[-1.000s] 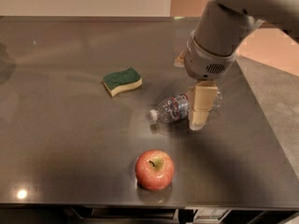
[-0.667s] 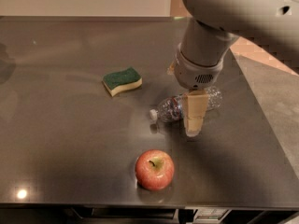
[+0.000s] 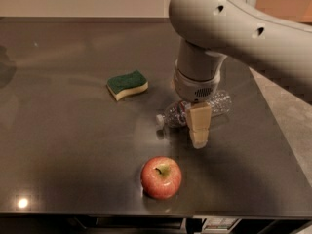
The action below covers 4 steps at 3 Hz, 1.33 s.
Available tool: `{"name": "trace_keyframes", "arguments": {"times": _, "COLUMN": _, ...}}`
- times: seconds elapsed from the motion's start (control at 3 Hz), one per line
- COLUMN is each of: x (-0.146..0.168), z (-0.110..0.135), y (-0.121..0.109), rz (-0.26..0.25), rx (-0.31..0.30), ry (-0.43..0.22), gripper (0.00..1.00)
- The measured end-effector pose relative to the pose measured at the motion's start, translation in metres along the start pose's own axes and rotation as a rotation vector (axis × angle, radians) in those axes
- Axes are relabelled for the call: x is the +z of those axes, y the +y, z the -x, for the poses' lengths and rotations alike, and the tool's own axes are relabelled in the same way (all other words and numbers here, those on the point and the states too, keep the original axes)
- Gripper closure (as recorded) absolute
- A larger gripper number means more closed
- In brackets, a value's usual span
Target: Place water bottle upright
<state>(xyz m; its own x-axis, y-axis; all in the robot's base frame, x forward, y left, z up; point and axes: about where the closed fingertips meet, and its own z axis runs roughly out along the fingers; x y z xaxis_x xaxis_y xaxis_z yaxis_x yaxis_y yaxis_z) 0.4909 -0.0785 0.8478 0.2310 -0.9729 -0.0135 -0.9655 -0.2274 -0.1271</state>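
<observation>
The water bottle point(image 3: 171, 115) is clear ribbed plastic. It lies on its side on the dark table point(image 3: 68, 145), white cap pointing left and base to the right. My gripper point(image 3: 197, 126) hangs straight down from the big grey arm point(image 3: 229, 28) over the bottle's middle. Its beige tip stands in front of the bottle and hides the label part. The bottle's base shows to the right of the gripper.
A green and yellow sponge point(image 3: 127, 84) lies left of the bottle. A red apple point(image 3: 161, 177) stands near the table's front edge, below the bottle. The table's right edge runs diagonally at the right, with floor point(image 3: 292, 126) beyond it.
The arm has swung left and in over the bottle, and the gripper has come down over the bottle, with only a slight shift left. The bottle, the sponge and the apple lie as before.
</observation>
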Motion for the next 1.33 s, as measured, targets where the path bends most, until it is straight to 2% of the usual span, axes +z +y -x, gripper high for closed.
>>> {"name": "trace_keyframes", "arguments": {"times": 0.33, "x": 0.005, "z": -0.003, "y": -0.004, "rz": 0.017, "rx": -0.006, "ry": -0.001, "gripper": 0.17}}
{"name": "trace_keyframes", "arguments": {"times": 1.0, "x": 0.002, "z": -0.013, "y": -0.007, "rz": 0.029, "rx": 0.014, "ry": -0.011, "gripper": 0.64}}
{"name": "trace_keyframes", "arguments": {"times": 1.33, "x": -0.013, "z": -0.022, "y": -0.006, "rz": -0.003, "rx": 0.069, "ry": -0.073, "gripper": 0.87}}
